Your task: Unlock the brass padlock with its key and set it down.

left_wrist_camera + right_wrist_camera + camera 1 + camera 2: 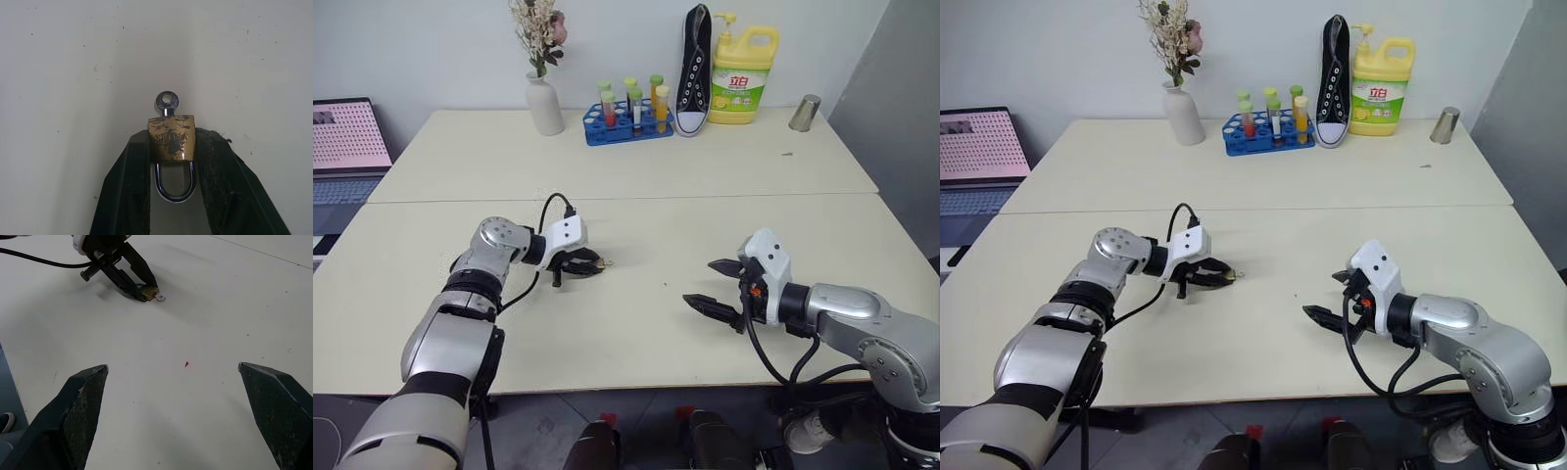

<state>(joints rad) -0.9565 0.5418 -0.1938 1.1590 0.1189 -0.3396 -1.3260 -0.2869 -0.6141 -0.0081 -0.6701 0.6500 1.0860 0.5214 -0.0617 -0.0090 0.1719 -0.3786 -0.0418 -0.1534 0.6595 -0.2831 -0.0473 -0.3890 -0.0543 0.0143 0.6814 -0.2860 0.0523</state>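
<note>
My left gripper (171, 142) is shut on the brass padlock (171, 138), one black finger pressed to each side of its scuffed golden body. The silvery shackle (174, 196) loops back between the fingers. The key (167, 101) sticks out of the padlock's far end, its round bow pointing away from the gripper. In the right wrist view the padlock (148, 293) and key (160, 297) sit right at the table surface; I cannot tell whether they touch it. My right gripper (700, 282) hovers open to the right, apart from the padlock, with nothing between its fingers.
At the back of the table (636, 323) stand a white vase with dried flowers (544, 103), a blue rack of tubes (628, 119), a black sneaker (694, 73), a yellow soap bottle (742, 80) and a metal cup (804, 113). A laptop (347, 137) sits far left.
</note>
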